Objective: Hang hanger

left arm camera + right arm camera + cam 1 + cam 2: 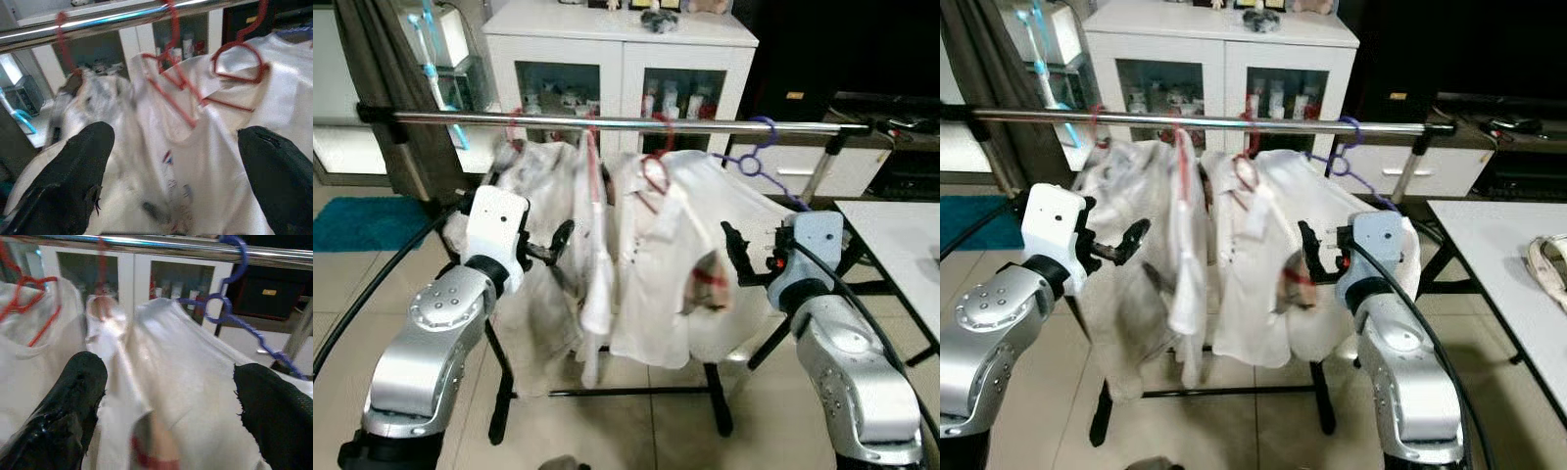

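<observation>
Silver forearms fill the foreground, and both grippers hover in front of a garment rack with nothing held. The left gripper [566, 238] stands with its black fingers spread wide, just beside the pale shirts at the left of the rack; the right gripper [736, 253] is likewise wide apart, close to the white shirt [675, 264] at the middle.

The hangers are already on the chrome rail [626, 121]: several red hangers [234, 63] carry the shirts, and a blue hanger [759, 157] hooks over the rail at the right end, its wire shoulder running down under white cloth. So the hanging itself looks done, or nearly so; the likely next step is to draw both arms back without snagging fabric, or to check that each hook sits fully over the rail.

Cloth is thin, soft and creased, draping loosely. Hangers are slim, curved plastic or coated wire. Behind stands a white glass-fronted cabinet [622, 59], smooth and boxy, and the floor is glossy beige tile [636, 431].
</observation>
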Tool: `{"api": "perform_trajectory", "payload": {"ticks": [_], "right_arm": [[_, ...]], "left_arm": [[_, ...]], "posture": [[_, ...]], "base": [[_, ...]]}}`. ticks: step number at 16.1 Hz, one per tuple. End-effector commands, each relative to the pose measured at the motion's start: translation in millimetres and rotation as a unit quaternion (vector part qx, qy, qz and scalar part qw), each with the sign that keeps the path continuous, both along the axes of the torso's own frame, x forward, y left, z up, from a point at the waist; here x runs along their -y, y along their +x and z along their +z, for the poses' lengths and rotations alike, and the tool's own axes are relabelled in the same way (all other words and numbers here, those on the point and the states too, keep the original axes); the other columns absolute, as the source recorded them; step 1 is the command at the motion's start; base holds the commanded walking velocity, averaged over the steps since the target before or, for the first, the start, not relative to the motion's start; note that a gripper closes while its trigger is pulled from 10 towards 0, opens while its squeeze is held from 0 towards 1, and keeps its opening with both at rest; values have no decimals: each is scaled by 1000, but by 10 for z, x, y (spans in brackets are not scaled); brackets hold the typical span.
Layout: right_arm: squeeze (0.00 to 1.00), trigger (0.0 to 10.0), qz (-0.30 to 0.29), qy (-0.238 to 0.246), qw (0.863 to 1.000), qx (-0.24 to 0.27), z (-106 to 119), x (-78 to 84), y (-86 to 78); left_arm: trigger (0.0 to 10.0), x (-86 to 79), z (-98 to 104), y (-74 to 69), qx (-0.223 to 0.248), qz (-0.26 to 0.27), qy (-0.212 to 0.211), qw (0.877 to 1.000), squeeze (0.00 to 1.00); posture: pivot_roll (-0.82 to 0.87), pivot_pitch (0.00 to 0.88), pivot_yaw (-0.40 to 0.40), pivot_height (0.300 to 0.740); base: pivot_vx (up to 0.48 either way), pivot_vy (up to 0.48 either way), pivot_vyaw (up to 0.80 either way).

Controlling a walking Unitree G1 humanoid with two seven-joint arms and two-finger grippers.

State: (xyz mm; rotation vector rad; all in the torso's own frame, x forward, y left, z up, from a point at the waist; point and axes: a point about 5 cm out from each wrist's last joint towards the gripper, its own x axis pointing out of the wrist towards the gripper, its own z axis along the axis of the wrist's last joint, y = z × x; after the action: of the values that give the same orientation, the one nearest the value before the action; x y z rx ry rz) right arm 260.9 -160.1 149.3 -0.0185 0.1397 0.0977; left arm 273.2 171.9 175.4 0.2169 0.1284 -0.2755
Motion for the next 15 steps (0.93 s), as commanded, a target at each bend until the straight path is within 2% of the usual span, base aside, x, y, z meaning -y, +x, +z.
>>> {"api": "perform_trajectory", "payload": {"ticks": [1,4,8,11,15], "right_arm": [[1000,10000,-6,-15,1000,1,42,23,36],[1000,10000,-10,-26,1000,-11,23,0,34],[1000,10000,0,15,1000,-10,-12,-45,6],[1000,10000,-16,12,1000,-23,-40,-11,11],[1000,10000,-13,20,1000,-5,1,-8,10]], "left_arm": [[10000,13,29,14,8,-3,0,1000,1000],[10000,40,47,55,13,-8,2,1000,1000],[10000,40,31,39,13,-12,3,1000,1000],[10000,64,25,27,18,-17,4,1000,1000],[10000,67,-3,37,31,-3,8,999,1000]], "posture": [[-25,0,7,740],[-29,0,13,740],[-22,0,7,740],[-21,0,6,740],[-27,0,8,740]], "base": [[0,405,0],[0,398,0],[0,395,0],[0,0,0],[0,0,0]]}}
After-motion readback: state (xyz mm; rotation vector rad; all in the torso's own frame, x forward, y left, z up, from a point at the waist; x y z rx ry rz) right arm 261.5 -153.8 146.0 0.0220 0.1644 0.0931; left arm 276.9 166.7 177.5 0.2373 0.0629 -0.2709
